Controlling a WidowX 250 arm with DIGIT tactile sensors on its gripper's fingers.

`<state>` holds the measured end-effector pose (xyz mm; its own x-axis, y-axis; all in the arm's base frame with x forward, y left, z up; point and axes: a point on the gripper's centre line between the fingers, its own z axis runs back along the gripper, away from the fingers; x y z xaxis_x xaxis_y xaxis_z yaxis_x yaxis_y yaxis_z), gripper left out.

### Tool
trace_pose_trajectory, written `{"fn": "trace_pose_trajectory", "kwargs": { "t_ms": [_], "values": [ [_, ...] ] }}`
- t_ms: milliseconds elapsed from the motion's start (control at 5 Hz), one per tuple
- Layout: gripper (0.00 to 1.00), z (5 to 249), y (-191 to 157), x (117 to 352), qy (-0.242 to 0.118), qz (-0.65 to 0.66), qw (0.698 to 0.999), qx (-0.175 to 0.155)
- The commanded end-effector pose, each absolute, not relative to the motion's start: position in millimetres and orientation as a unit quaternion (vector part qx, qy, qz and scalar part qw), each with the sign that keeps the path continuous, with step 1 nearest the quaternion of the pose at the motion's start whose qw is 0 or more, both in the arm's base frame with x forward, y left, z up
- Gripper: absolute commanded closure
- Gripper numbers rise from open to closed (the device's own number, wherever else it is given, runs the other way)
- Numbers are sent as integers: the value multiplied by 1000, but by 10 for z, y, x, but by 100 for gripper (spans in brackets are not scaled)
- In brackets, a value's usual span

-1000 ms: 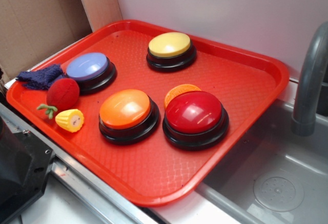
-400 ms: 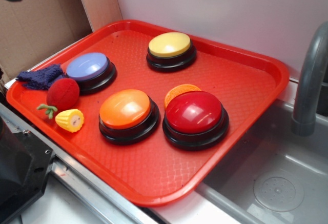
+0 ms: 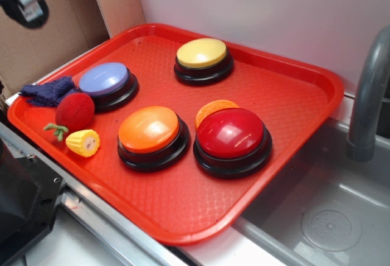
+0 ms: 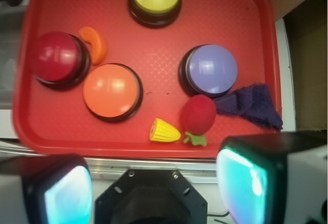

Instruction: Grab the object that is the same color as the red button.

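**Gripper hanging high over the tray, strawberry lying untouched**

The gripper (image 4: 154,190) is hovering well above the near edge of the red tray (image 3: 292,95). In the wrist view its two fingers (image 4: 256,175) are standing wide apart at the bottom corners, with nothing between them. In the exterior view only a small part of the arm is showing at the top left corner, far above everything on the tray.

The red plush strawberry (image 3: 75,111) is lying at the left end of the tray, its green stem (image 3: 56,131) pointing toward the near edge. It is sitting just beside the purple button (image 3: 105,83), touching or nearly touching a dark blue cloth (image 3: 47,91) on its far-left side, and the yellow corn toy (image 3: 83,142) is resting just in front of it.

The red button (image 3: 232,140) is sitting well to the right, near the tray's sink-side edge, with the orange button (image 3: 152,136) just to its left and an orange curved toy (image 3: 214,108) tucked behind it. The yellow button (image 3: 203,59) is standing at the far side. A grey sink (image 3: 329,217) and faucet (image 3: 368,95) are lying to the right of the tray.
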<state>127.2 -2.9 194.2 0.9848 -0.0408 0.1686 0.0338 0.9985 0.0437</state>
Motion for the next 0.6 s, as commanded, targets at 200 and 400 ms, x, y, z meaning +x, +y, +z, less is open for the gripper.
{"fn": "trace_pose_trajectory", "kwargs": {
  "t_ms": [200,400],
  "values": [
    [0,1412,279,1507,-128,27,991,33],
    [0,1205,373,1531,-129,52,990,34]
  ]
}}
